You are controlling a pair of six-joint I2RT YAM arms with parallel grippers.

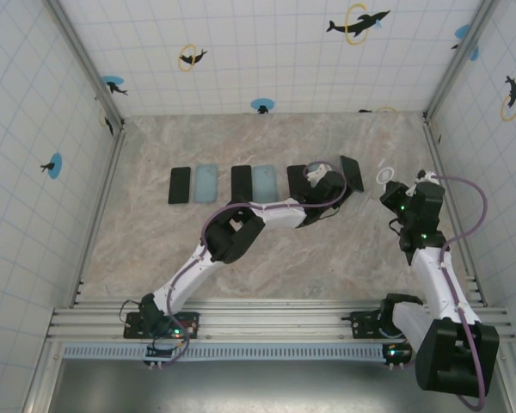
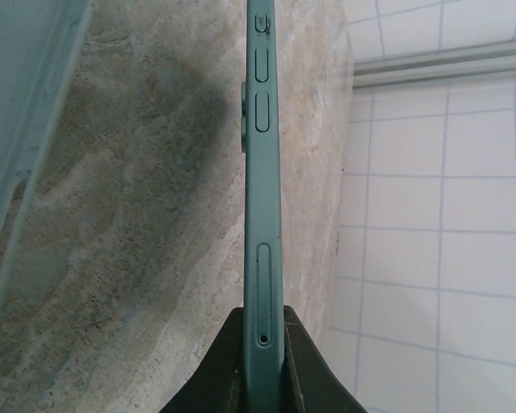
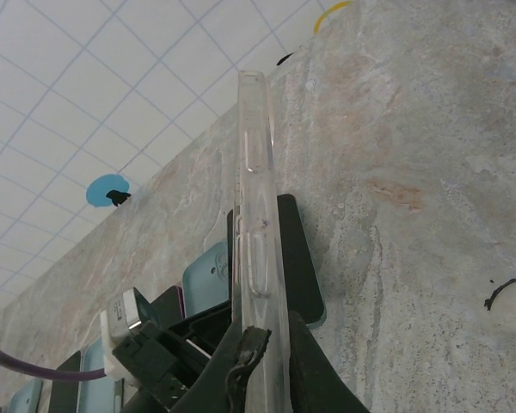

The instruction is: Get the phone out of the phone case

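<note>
Clearly, in the left wrist view, the phone [image 2: 262,172] is seen from its thin side, with its buttons and a small tray slot showing. Its near end is pinched by the left gripper [image 2: 262,325], whose two fingers are pressed shut on its flat faces. No case is seen around it, so the phone is judged to be out. A pale blue case [image 2: 17,129] lies on the table [image 2: 138,215] at the left edge.

In the right wrist view, the clear case [image 3: 254,172] is seen edge-on and standing up. Its lower end is clamped by the right gripper [image 3: 262,335]. The case looks empty.

In the top view, the phone is seen tilted, sticking out past the tip of the left gripper. The clear case is seen near it on the right, at the tip of the right gripper, and the two are not touching. A row of spare phones and cases [image 1: 241,182] lies on the table to the left.

For the step in hand, both grips should be held tight. The two things are already apart, so no corner is caught on the lip of the case. Then the phone should be laid flat and softly on a bare spot, and let go only once it rests there.
</note>
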